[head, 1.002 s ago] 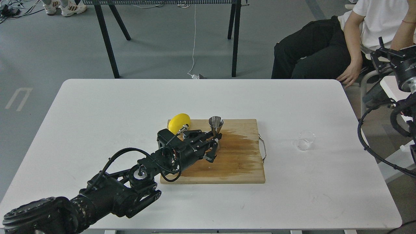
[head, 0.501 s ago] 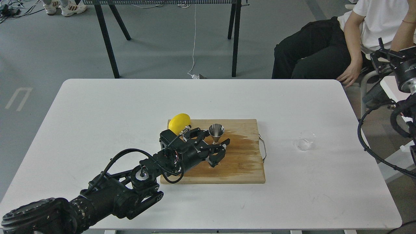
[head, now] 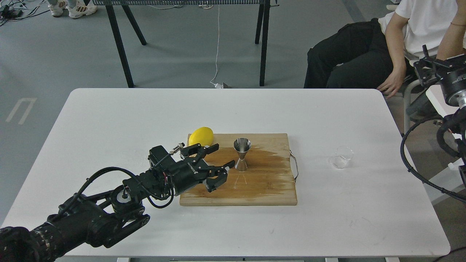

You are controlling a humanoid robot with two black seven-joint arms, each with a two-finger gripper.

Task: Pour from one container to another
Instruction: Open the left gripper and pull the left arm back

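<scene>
Left gripper [head: 222, 156]: I see my fingers spread apart with nothing between them, hovering over the left part of the board [head: 269, 193], just left of the jigger [head: 241, 154] and not touching it.
Right gripper [head: 424, 67]: up at the right edge of my view, off the table [head: 109, 120], beside the seated person [head: 400, 36]; too dark and end-on, so I cannot tell whether the fingers are apart or together.
Jigger: standing upright on the board near its middle, wide mouth up, narrow waist, shiny steel; clear of the lemon [head: 201, 136].
Cup [head: 342, 157]: on the bare table right of the board, well apart from the jigger; clear glass, upright, and I cannot tell if anything is in it.
Board: a dark wet-looking stain spreads across its right half, from beside the jigger toward the metal handle [head: 295, 165] on its right edge.
Lemon: sits at the board's back-left corner, overhanging the edge, just behind my left gripper.
Open room: wide bare table between the handle and the cup, and more in front of the cup toward the near edge.
Edges: the cup stands well in from the right edge of the table.
</scene>
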